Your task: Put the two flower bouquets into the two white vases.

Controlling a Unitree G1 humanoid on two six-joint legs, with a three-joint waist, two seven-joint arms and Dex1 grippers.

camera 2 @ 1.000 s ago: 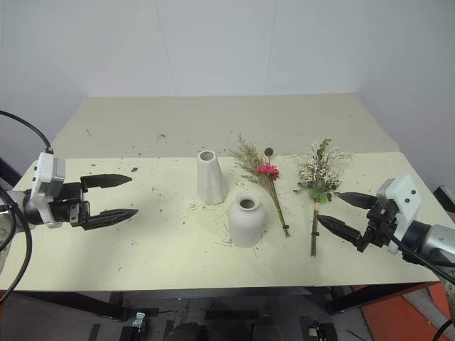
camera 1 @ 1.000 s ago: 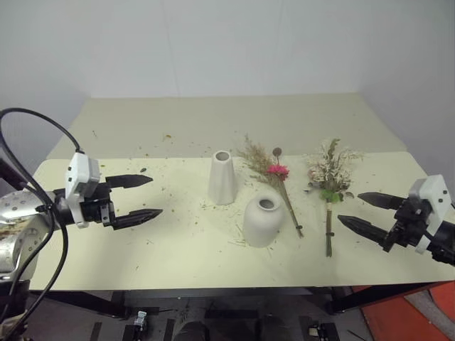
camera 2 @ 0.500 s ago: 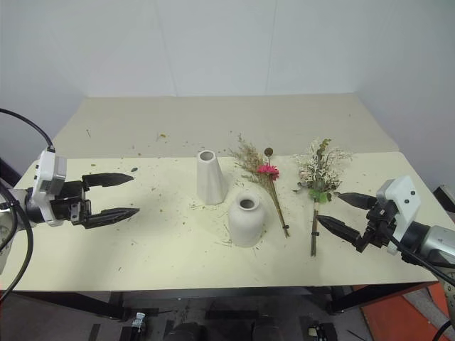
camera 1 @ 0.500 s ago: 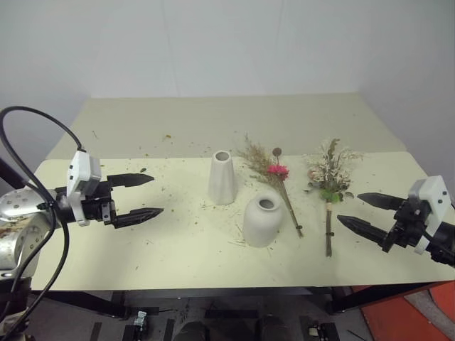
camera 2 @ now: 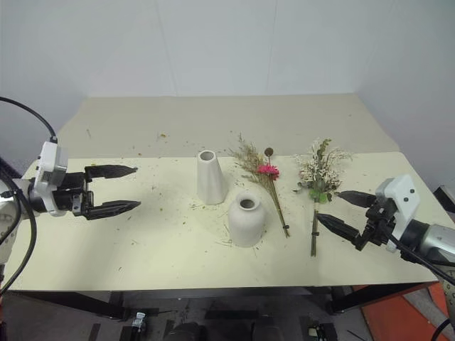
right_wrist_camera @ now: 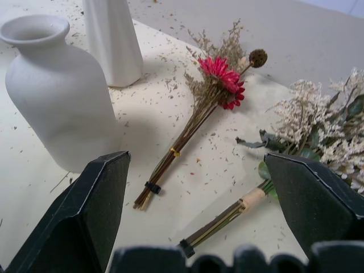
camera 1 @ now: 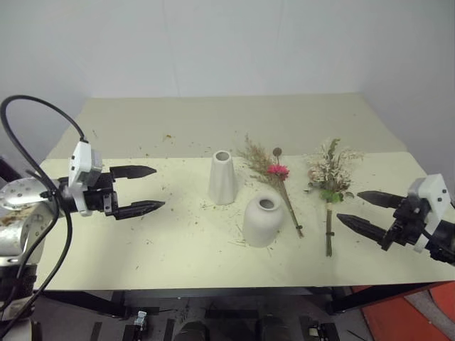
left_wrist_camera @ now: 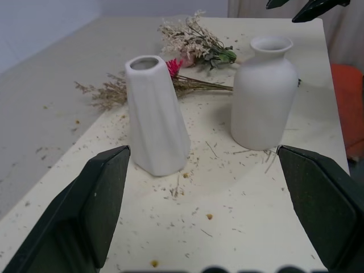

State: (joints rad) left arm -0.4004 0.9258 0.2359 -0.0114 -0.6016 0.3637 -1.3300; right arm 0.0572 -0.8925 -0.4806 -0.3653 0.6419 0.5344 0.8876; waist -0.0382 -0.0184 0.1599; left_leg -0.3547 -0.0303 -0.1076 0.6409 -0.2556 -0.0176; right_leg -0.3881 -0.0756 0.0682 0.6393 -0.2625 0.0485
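On the table (camera 1: 178,241) in the head view, you've got both vases upright mid-table: cone vase (camera 1: 222,177) behind, bulb vase (camera 1: 262,221) just in front and to its right, close but apart. Grass bouquet (camera 1: 274,177) lies flat right of the vases, magenta head toward the back, stems running toward you past the bulb vase's right side. Cream bouquet (camera 1: 329,177) lies flat further right, stem pointing toward the front edge. Both vases are empty and dried bits litter the tabletop. Left gripper (camera 1: 146,189) hangs over the left part of the table, well apart from the cone vase, fingers spread, nothing between them. Right gripper (camera 1: 355,210) sits at the right edge, just beside the cream bouquet's stem, fingers spread wide, nothing held.

Left wrist view: your left fingers (left_wrist_camera: 94,199) stand wide apart with only tabletop between. Cone vase (left_wrist_camera: 156,116) and bulb vase (left_wrist_camera: 264,94) stand ahead, both bouquets lying behind them, grass bouquet (left_wrist_camera: 114,91) beyond the cone, cream bouquet (left_wrist_camera: 193,40) further back. Tips of the right gripper (left_wrist_camera: 304,4) show beyond the bulb vase.

Right wrist view: your right fingers (right_wrist_camera: 85,210) are released, wide. Between them lie the grass bouquet's (right_wrist_camera: 196,114) banded stems and the cream bouquet's (right_wrist_camera: 318,131) wrapped stem end. Bulb vase (right_wrist_camera: 57,91) stands close by, cone vase (right_wrist_camera: 114,40) behind it.
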